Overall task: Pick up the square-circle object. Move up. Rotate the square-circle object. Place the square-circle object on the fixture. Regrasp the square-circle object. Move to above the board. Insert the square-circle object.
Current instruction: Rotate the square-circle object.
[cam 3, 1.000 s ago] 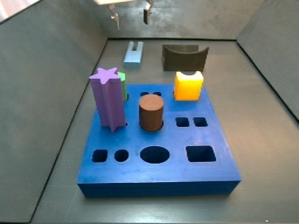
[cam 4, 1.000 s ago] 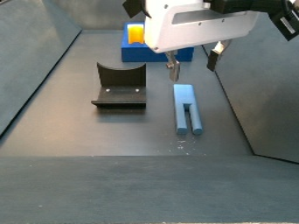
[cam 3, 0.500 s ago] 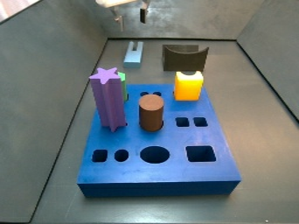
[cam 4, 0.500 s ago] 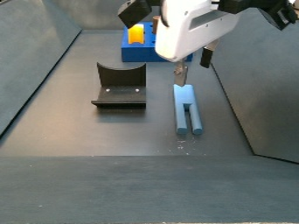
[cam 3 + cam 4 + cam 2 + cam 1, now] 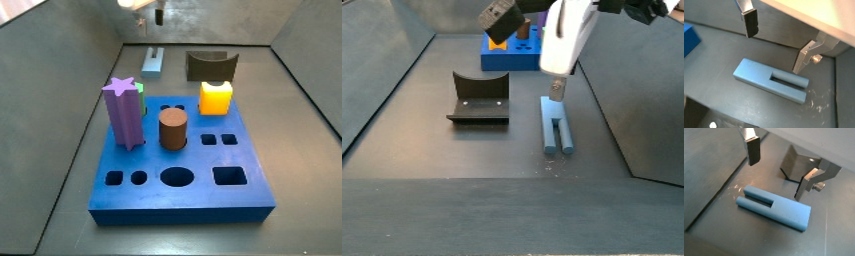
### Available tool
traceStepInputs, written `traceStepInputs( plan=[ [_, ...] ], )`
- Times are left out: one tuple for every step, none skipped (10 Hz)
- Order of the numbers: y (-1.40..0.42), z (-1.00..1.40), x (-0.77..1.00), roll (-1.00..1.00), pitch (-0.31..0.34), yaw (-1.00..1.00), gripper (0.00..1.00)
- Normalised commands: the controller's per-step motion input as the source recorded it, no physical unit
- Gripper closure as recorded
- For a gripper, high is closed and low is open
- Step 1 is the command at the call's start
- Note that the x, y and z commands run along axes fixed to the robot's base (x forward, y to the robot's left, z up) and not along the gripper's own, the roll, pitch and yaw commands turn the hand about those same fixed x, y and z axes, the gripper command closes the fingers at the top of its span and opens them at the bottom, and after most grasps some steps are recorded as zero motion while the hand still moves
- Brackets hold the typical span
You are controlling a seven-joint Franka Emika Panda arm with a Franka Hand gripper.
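The square-circle object is a long slim grey-blue peg lying flat on the grey floor, seen in both wrist views and small at the far end of a side view. My gripper hangs open above its far end, with nothing between the fingers. In both wrist views the gripper straddles bare floor just beyond the peg. The dark fixture stands beside the peg. The blue board lies further off.
On the board stand a purple star peg, a brown cylinder and a yellow block. Sloping grey walls close in the floor on both sides. The fixture's back rises close behind one finger.
The gripper has turned about its vertical axis above the peg, so its fingers now line up edge-on in a side view. The peg has not moved.
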Motion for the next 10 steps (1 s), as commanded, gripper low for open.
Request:
traceStepInputs(
  plan=[
    [0.00,-0.04,0.03,0.00,0.000,1.00,0.00],
    [0.00,-0.04,0.03,0.00,-0.001,1.00,0.00],
    [0.00,-0.04,0.03,0.00,-0.001,1.00,0.00],
    [0.00,-0.04,0.03,0.00,-0.001,1.00,0.00],
    [0.00,-0.04,0.03,0.00,-0.001,1.00,0.00],
    [0.00,-0.04,0.03,0.00,-0.001,1.00,0.00],
    [0.00,-0.04,0.03,0.00,-0.001,1.00,0.00],
    [0.00,-0.04,0.03,0.00,-0.001,1.00,0.00],
    [0.00,-0.04,0.03,0.00,-0.001,1.00,0.00],
    [0.00,-0.04,0.03,0.00,-0.001,1.00,0.00]
  ],
)
